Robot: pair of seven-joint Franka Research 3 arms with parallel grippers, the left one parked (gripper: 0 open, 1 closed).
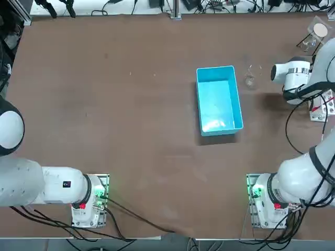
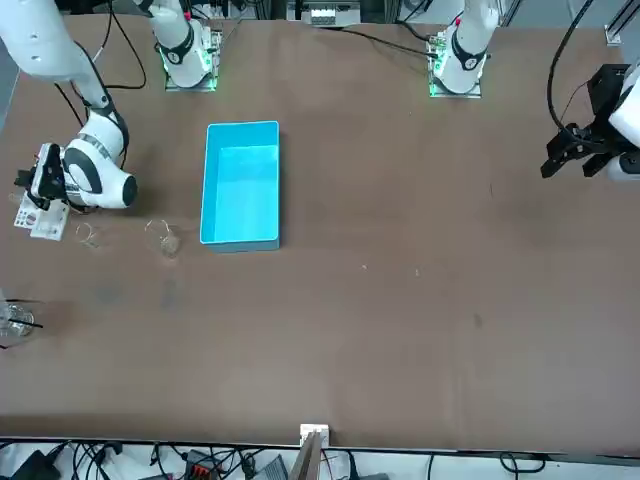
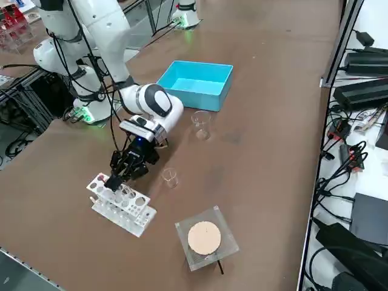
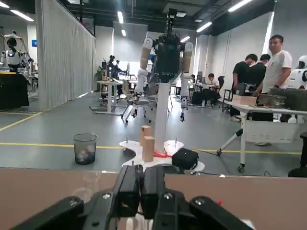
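The right gripper point(image 3: 113, 180) was seen at the tube rack point(image 3: 130, 218), fingers pressed together, with the blue bin point(image 3: 188, 95) seemingly left empty

The right arm point(image 3: 148, 100) is built of rounded white links and draped with black cables point(image 1: 287, 128). A green light is shown at its base point(image 1: 257, 191), and the right gripper point(image 3: 116, 177) at its tip is black.

From across the table point(image 2: 400, 300) I see the right gripper point(image 2: 38, 185) low at the robot's right-hand edge, directly over the white tube rack point(image 2: 40, 222). A small clear beaker point(image 2: 88, 237) stands just beside the rack. A larger beaker point(image 2: 163, 239) stands between it and the open blue bin point(image 2: 240, 180).
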